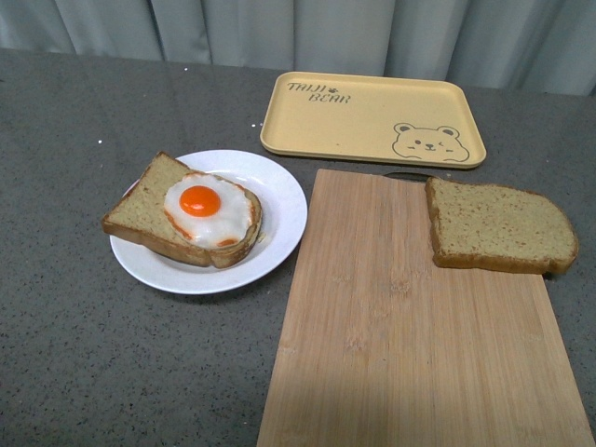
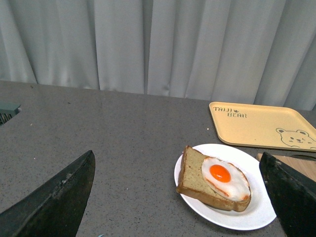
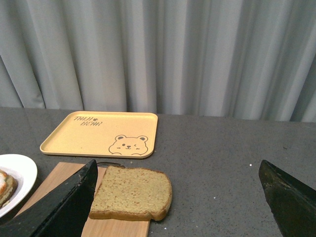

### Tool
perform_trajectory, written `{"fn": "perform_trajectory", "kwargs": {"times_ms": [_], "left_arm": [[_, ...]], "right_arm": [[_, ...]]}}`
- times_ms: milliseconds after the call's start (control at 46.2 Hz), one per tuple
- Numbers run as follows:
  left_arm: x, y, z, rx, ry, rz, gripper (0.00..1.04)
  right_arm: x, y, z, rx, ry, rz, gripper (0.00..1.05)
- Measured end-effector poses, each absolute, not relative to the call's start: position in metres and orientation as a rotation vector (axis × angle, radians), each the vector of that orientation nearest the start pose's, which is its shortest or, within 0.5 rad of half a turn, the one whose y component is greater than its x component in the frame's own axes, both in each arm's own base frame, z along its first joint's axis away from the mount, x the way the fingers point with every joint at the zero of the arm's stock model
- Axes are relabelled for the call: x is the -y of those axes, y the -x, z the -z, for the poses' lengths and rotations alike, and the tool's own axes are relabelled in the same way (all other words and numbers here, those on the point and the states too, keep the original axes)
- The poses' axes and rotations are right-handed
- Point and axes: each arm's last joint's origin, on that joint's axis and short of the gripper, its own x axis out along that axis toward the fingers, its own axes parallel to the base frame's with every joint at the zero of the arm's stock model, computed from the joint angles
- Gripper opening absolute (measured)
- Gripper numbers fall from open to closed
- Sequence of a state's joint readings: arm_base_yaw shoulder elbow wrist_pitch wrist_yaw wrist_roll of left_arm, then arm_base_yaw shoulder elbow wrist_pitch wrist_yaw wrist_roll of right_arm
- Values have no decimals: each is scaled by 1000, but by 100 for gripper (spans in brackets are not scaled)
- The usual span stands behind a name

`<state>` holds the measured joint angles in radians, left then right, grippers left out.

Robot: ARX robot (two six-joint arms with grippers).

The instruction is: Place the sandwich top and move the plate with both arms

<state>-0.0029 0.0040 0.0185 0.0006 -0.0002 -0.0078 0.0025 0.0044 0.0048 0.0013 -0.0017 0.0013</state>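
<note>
The sandwich top point(image 1: 498, 226), a plain tan toast slice, lies on the far right corner of a wooden cutting board point(image 1: 410, 326). It also shows in the right wrist view point(image 3: 132, 193). The white plate point(image 1: 279, 200) sits left of the board and holds a bread slice with a fried egg point(image 1: 207, 210). The plate also shows in the left wrist view point(image 2: 256, 212). Neither arm shows in the front view. My left gripper point(image 2: 180, 197) is open and empty, short of the plate. My right gripper point(image 3: 180, 197) is open and empty, short of the plain slice.
A yellow rectangular tray with a bear drawing point(image 1: 372, 119) lies at the back, behind the board. The table is dark grey stone point(image 1: 74, 345). Grey curtains hang along the far edge.
</note>
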Motion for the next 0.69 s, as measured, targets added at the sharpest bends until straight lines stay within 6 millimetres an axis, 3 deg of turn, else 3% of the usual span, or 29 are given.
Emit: {"fn": "perform_trajectory", "kwargs": {"times_ms": [65, 173, 303, 455, 693], "left_arm": [[0, -97, -170, 15, 8, 3, 98], [0, -97, -170, 15, 8, 1, 98], [0, -97, -170, 15, 8, 3, 98], [0, -97, -170, 15, 8, 2, 98], [0, -97, -170, 15, 8, 3, 98]], "right_arm": [[0, -98, -165, 5, 21, 26, 95], [-1, -105, -168, -41, 243, 319, 95], [9, -129, -166, -140, 314, 272, 95], [30, -170, -163, -277, 256, 211, 95], [63, -237, -127, -647, -20, 126, 95]]}}
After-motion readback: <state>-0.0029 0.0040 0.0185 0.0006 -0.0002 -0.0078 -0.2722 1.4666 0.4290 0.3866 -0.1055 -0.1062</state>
